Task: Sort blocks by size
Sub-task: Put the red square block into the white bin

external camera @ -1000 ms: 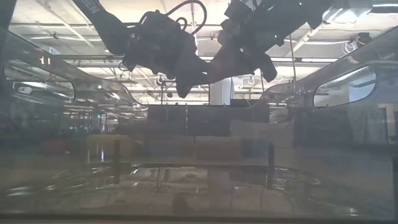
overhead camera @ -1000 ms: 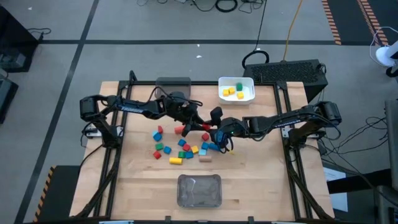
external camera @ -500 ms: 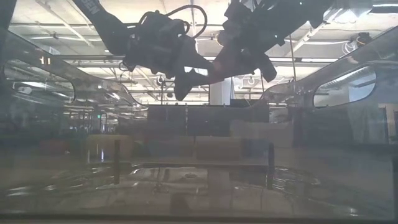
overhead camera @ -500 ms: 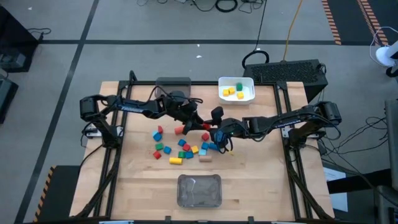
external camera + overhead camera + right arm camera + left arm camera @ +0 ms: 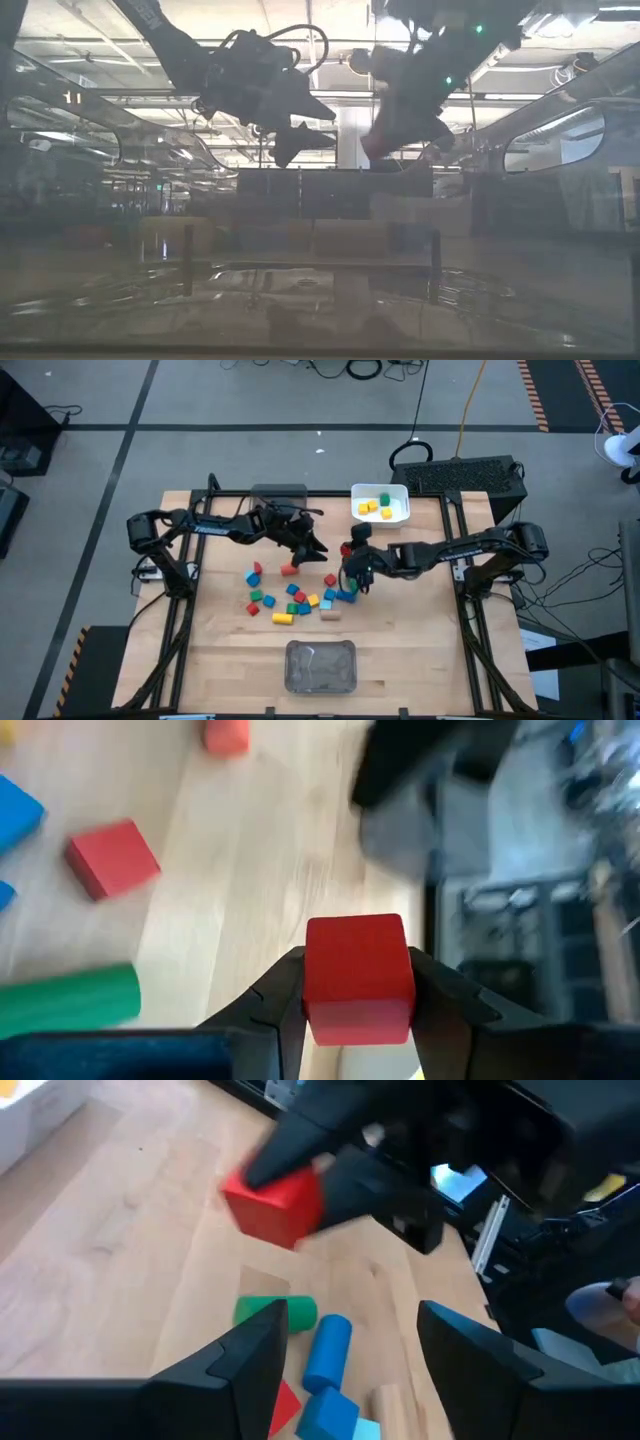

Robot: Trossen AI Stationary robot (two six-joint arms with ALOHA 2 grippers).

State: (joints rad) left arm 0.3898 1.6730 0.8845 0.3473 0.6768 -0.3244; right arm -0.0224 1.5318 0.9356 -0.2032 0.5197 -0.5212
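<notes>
even overhead light up top; low view dim, hazy with glare; wrist views motion-blurred.

The right gripper has moved sideways, apparently carrying the red cube.

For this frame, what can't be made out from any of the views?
- Low view: the other blocks and the tabletop are lost in glare and reflections; only the arms and the held red cube show overhead.
- High view: the right gripper partly covers the red cube it holds; the wrist views show it better.
- High view: contents of the grey bin are unreadable.
- Left wrist view: the open left gripper cuts off the blue blocks beyond.
</notes>
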